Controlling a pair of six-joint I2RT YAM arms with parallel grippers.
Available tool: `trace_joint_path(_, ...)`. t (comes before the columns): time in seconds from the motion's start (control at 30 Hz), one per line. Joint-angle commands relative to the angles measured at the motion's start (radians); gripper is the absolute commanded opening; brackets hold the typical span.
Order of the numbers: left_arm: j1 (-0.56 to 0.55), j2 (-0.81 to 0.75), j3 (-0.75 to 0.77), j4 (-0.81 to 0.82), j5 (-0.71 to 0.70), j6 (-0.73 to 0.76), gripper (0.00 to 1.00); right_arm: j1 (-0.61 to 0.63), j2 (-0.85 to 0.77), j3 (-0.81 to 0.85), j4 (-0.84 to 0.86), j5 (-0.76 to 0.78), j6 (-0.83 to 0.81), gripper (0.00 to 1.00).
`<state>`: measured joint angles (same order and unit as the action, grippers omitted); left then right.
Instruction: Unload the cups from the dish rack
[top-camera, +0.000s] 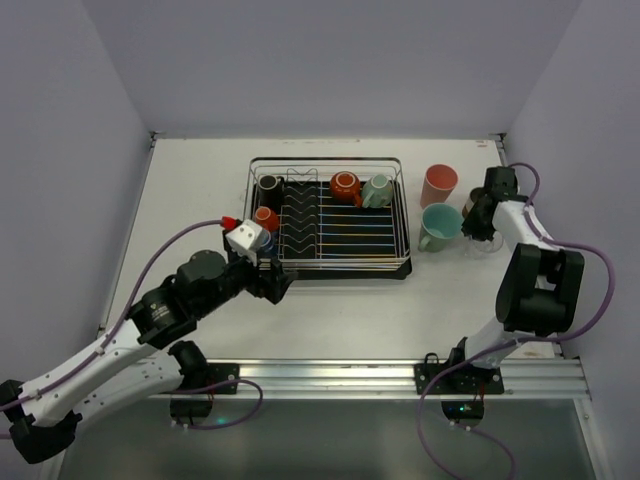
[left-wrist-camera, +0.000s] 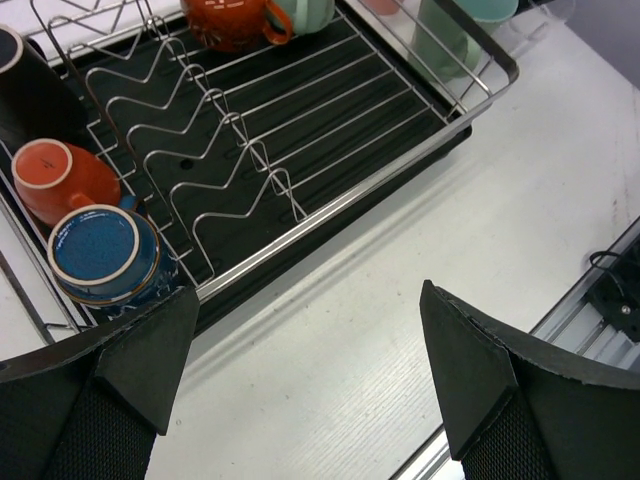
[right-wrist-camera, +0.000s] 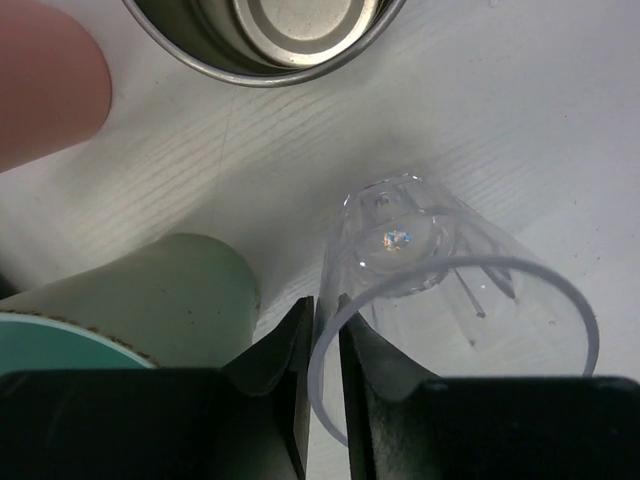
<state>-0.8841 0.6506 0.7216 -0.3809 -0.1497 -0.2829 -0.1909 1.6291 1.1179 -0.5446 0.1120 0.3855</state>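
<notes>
The silver wire dish rack (top-camera: 400, 215) holds a black cup (top-camera: 270, 187), an orange cup (top-camera: 266, 218), an orange mug (top-camera: 346, 187) and a mint mug (top-camera: 377, 190). In the left wrist view a blue cup (left-wrist-camera: 100, 255) sits at the rack's (left-wrist-camera: 330, 200) near-left corner beside the orange cup (left-wrist-camera: 65, 175). My left gripper (left-wrist-camera: 310, 350) is open and empty over bare table in front of that corner. My right gripper (right-wrist-camera: 325, 320) is shut on the wall of a clear glass (right-wrist-camera: 450, 290), right of the rack. I cannot tell whether the glass touches the table.
On the table right of the rack stand a pink tumbler (top-camera: 439, 184), a mint-green mug (top-camera: 440, 225) and a metal cup (right-wrist-camera: 270, 30), all close around my right gripper (top-camera: 482, 222). An aluminium rail (top-camera: 400, 375) runs along the near edge.
</notes>
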Motion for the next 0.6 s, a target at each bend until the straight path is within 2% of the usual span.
trace_joint_path(0.0, 0.005, 0.046, 0.038, 0.019, 0.041, 0.025, 1.0, -0.002, 0.005, 0.033, -0.006, 0.011, 0.01, 0.22)
trace_joint_path(0.03, 0.005, 0.053, 0.047, 0.022, 0.039, 0.018, 1.0, -0.001, -0.011, 0.028, -0.003, 0.014, 0.016, 0.25)
trace_joint_path(0.13, 0.005, 0.093, 0.088, 0.023, 0.042, -0.002, 1.0, -0.002, -0.109, 0.026, 0.005, 0.008, 0.024, 0.45)
trace_joint_path(0.23, 0.004, 0.148, 0.136, 0.036, 0.032, -0.036, 1.0, -0.002, -0.214, 0.019, 0.005, -0.02, 0.035, 0.49)
trace_joint_path(0.33, 0.004, 0.213, 0.163, 0.092, 0.007, -0.083, 1.0, -0.001, -0.342, -0.019, 0.044, -0.075, 0.053, 0.61)
trace_joint_path(0.4, 0.004, 0.257, 0.183, 0.153, 0.001, -0.104, 1.0, -0.001, -0.408, -0.078, 0.086, -0.097, 0.067, 0.62)
trace_joint_path(0.5, 0.002, 0.415, 0.231, 0.233, -0.056, -0.116, 1.0, 0.001, -0.559, -0.177, 0.159, -0.165, 0.095, 0.62)
trace_joint_path(0.57, 0.004, 0.498, 0.301, 0.27, -0.097, -0.116, 1.0, 0.002, -0.705, -0.269, 0.207, -0.242, 0.124, 0.62)
